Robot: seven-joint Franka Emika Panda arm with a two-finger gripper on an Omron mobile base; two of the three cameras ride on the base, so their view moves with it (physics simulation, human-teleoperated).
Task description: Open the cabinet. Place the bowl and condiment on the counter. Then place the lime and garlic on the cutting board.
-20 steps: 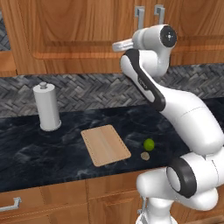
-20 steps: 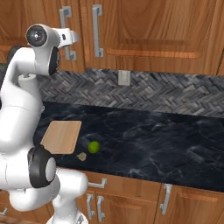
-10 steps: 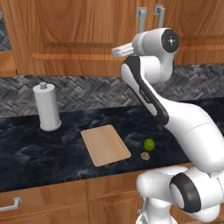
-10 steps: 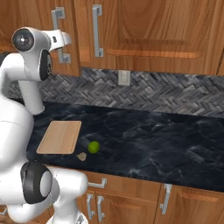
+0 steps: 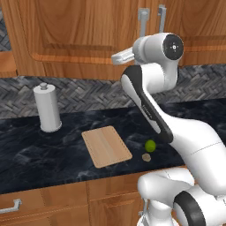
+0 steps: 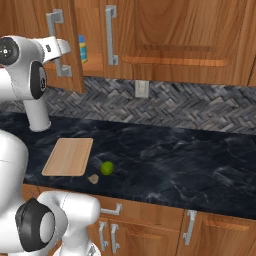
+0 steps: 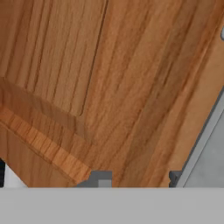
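Observation:
The cabinet (image 6: 150, 40) has its left door (image 6: 70, 60) swung partly out. In the gap behind it stands the condiment (image 6: 82, 48), a yellow jar with a blue lid. My gripper (image 6: 64, 48) is raised against that door beside its grey bar handle (image 6: 54, 30). In the hand view the fingertips (image 7: 98, 179) stand apart against the wood panel, and the handle (image 7: 205, 140) runs just outside the right tip. On the counter (image 5: 53, 154) lie the cutting board (image 5: 106, 146), the lime (image 5: 150, 145) and the garlic (image 5: 146, 157). The bowl is hidden.
A white paper-towel roll (image 5: 47, 108) stands at the back left of the counter. The right cabinet door with its handle (image 6: 110, 35) is closed. A wall outlet (image 6: 142, 89) sits on the herringbone backsplash. Lower doors and drawers (image 6: 150, 225) run under the counter.
The left cabinet door has swung outward with my hand at its handle, and the jar inside has come into sight. My arm's upper part has sunk lower and drawn back.

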